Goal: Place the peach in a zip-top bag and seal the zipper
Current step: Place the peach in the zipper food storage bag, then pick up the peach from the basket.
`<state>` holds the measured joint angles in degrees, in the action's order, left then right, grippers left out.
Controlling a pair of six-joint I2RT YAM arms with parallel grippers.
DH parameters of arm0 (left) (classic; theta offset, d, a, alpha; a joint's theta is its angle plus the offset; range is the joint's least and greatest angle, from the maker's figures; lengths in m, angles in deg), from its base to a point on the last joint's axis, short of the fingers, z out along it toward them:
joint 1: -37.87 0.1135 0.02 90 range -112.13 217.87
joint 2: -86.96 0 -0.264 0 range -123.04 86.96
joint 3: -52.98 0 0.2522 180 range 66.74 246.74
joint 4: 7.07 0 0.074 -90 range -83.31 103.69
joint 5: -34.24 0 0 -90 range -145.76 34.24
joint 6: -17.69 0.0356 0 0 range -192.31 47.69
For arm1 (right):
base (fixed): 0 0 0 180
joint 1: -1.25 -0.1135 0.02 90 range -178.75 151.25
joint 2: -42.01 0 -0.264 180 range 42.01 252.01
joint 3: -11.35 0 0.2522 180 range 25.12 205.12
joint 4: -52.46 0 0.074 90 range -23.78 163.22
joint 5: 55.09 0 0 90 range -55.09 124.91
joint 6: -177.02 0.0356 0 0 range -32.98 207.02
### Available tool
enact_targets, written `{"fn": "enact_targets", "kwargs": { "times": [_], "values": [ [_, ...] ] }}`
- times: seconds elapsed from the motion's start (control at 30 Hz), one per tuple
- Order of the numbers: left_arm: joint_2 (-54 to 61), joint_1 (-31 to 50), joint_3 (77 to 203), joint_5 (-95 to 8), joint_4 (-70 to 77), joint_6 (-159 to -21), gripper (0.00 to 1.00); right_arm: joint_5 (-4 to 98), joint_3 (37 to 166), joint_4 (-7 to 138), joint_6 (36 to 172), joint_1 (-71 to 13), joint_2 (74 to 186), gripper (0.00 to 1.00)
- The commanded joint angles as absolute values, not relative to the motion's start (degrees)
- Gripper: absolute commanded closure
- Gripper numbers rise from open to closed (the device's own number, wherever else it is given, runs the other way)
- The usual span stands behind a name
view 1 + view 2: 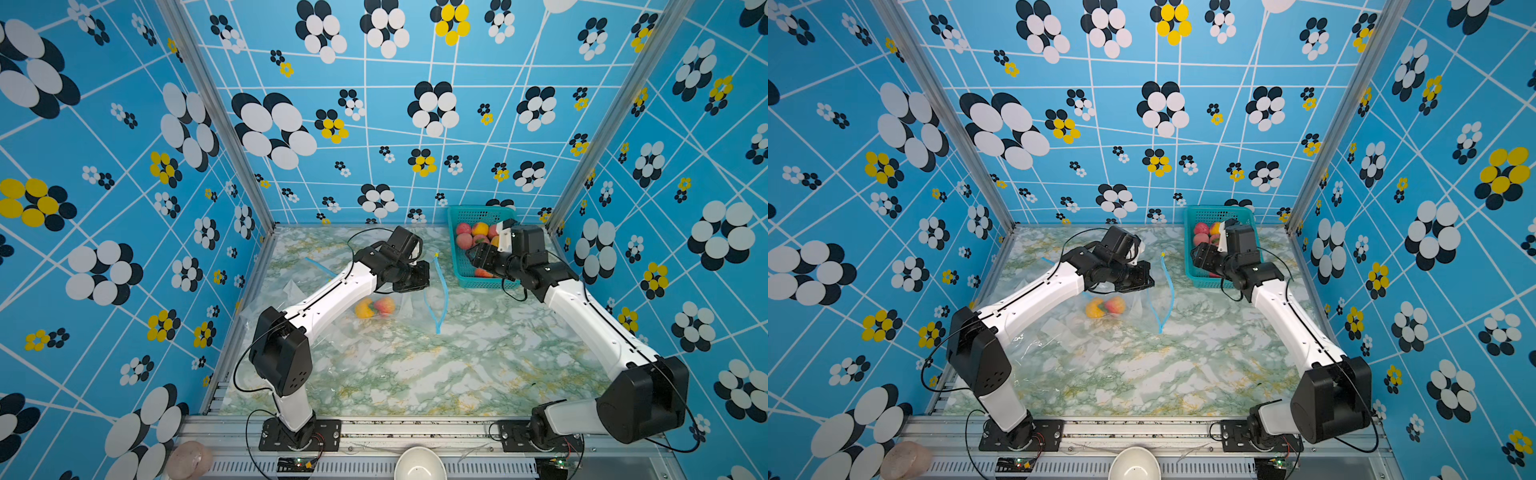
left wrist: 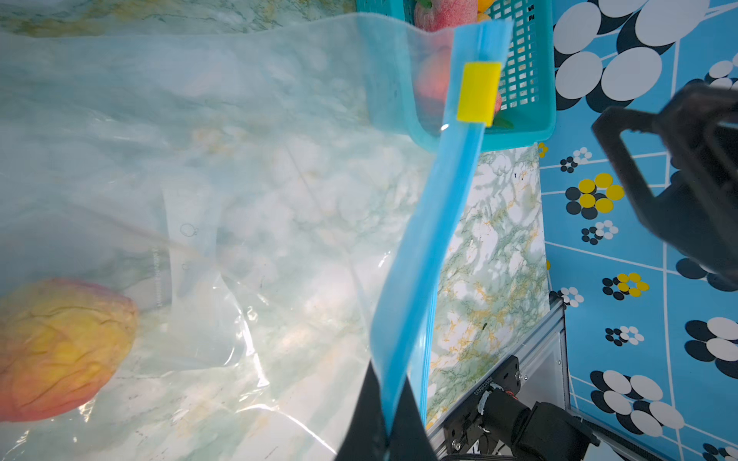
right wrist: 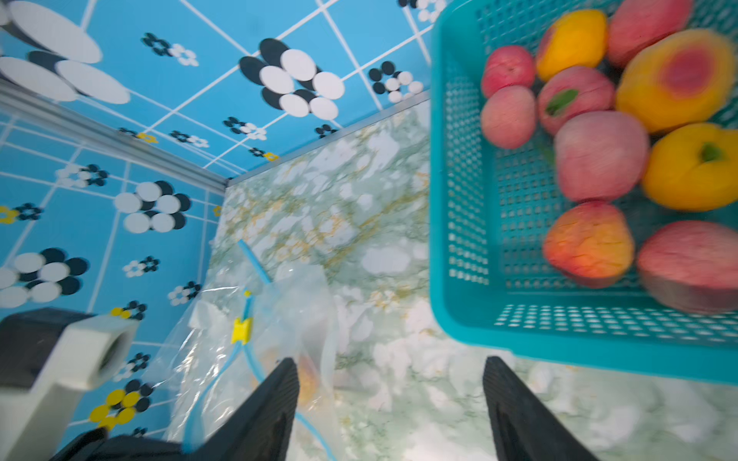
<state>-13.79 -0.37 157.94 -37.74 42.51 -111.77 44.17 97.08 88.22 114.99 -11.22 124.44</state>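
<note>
Loading the bag looks like the step in hand: peach [image 2: 60, 347] sits inside bag [image 2: 259, 179], approx 9 o'clock of bench [image 1: 457, 365] centre. L claw [image 2: 389, 403] is pinched tight on zipper [image 2: 431, 239]; mouth looks unzipped. R claw [image 3: 389, 361] is wide, empty, beside basket [image 1: 459, 266] at 1 o'clock. Next, prob: R claw reaches into basket, grips a peach w/ L holding firm
</note>
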Motion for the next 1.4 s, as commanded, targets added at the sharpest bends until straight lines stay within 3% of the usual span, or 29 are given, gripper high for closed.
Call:
{"fn": "enact_targets", "kwargs": {
  "times": [0.0, 0.47, 0.83, 1.2, 1.37],
  "values": [
    [-14.63, -0.40, 159.75, -37.74, 42.73, -110.94, 1.00, 36.56, 102.60, 97.23, 103.92, -9.23, 131.65, 0.25],
    [-15.26, -0.81, 160.08, -37.93, 43.34, -109.93, 1.00, 30.92, 126.50, 107.81, 96.32, -5.87, 159.32, 0.24],
    [-15.04, -0.89, 160.26, -37.74, 43.17, -109.52, 1.00, 30.80, 128.63, 108.87, 96.78, -5.87, 168.16, 0.25],
    [-14.21, -0.88, 159.28, -38.42, 42.48, -109.36, 1.00, 32.28, 129.94, 111.39, 96.28, -5.87, 167.04, 0.38],
    [-14.54, -0.78, 159.29, -38.43, 41.94, -109.40, 1.00, 33.86, 127.60, 111.56, 95.90, -5.87, 156.24, 0.38]
  ]
}}
